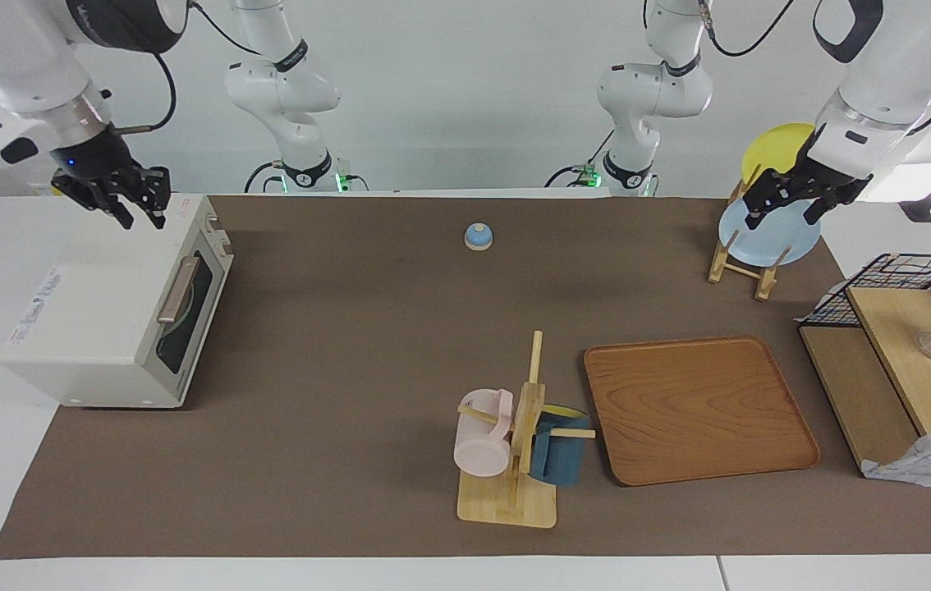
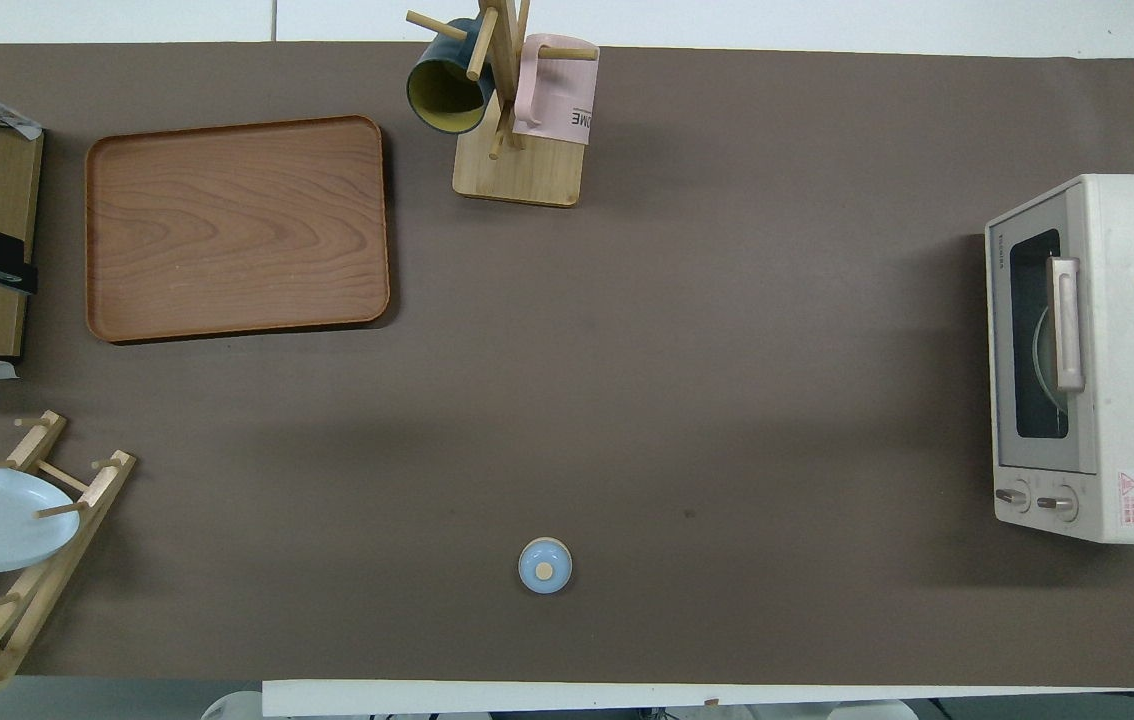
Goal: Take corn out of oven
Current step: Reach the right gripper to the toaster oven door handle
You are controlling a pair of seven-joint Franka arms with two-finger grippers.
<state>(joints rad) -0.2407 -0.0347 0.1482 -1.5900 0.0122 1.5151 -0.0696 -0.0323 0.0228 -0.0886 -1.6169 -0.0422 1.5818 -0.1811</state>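
1. Oven [image 1: 116, 316] sits at the right arm's end of the surface, door closed; corn isn't visible.
2. Right end effector [image 1: 137, 215] hovers over the oven top, fingers spread.
3. Left end effector [image 1: 781, 215] hangs over the wooden shelf [image 1: 740, 263], fingers spread, holding nothing.

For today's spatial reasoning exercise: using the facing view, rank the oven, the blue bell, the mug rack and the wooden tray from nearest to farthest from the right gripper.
1. oven: directly under the right gripper, at the right arm's end.
2. blue bell: mid-table, close to the robots.
3. mug rack: mid-table, farther from the robots.
4. wooden tray: toward the left arm's end.
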